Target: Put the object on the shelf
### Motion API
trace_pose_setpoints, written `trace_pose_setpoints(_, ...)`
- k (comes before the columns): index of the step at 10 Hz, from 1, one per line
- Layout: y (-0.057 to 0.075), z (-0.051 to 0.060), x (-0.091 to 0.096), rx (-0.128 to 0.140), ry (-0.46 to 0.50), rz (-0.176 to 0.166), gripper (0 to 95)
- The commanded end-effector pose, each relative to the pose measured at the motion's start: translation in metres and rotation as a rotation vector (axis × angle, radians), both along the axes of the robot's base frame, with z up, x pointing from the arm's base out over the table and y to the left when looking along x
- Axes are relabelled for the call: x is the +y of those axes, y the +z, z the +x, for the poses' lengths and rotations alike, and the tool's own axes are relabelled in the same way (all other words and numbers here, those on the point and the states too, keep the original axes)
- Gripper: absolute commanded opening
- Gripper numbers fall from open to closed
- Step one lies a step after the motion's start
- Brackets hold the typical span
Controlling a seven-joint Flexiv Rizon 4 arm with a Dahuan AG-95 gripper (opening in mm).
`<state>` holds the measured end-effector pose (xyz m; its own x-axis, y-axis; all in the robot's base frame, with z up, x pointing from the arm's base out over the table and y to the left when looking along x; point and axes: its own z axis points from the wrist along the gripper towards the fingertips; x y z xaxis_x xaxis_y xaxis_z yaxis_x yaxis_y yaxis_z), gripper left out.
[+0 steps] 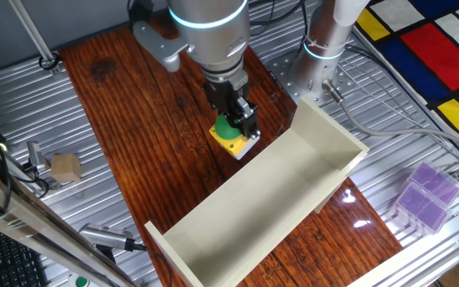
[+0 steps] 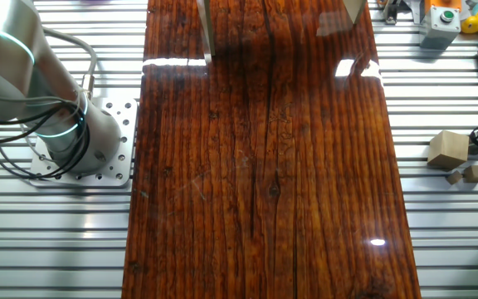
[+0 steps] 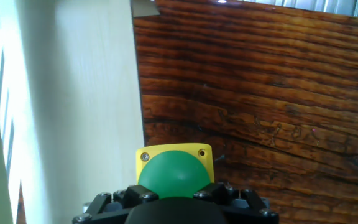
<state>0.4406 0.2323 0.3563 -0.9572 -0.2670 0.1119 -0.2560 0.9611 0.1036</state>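
The object, a yellow box with a round green button [image 1: 232,132], is held in my gripper [image 1: 239,127] above the dark wooden tabletop, right beside the near wall of the shelf. In the hand view the green button [image 3: 174,173] sits between my black fingers [image 3: 120,200], with the yellow top showing behind it. The shelf [image 1: 281,199] is a long cream-white open trough lying diagonally on the table. Its wall [image 3: 73,106] fills the left of the hand view. In the other fixed view only the shelf's wall ends [image 2: 205,29] show at the top edge.
A tan wooden cube [image 1: 65,167] lies on the metal slats at the left, but at the right in the other fixed view [image 2: 448,149]. Purple translucent boxes [image 1: 426,195] stand at the right. A second arm's silver base [image 1: 325,44] stands behind the shelf. Cables run near it.
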Motion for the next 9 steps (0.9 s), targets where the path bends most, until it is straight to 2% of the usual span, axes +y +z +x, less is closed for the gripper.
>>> trace_pose_setpoints(1,0.0,-0.001,-0.001,-0.031,0.12,0.037,0.0)
trace_pose_setpoints(2,0.0,-0.001,-0.001,-0.032,0.105,0.056,0.0)
trace_pose_setpoints(5,0.0,-0.001,-0.001,-0.022,0.06,0.048,0.0)
trace_pose_setpoints(7,0.004,-0.004,0.019,-0.019,0.011,0.033,0.0)
trace_pose_setpoints(9,-0.001,-0.007,0.048,-0.022,-0.029,0.022,0.0)
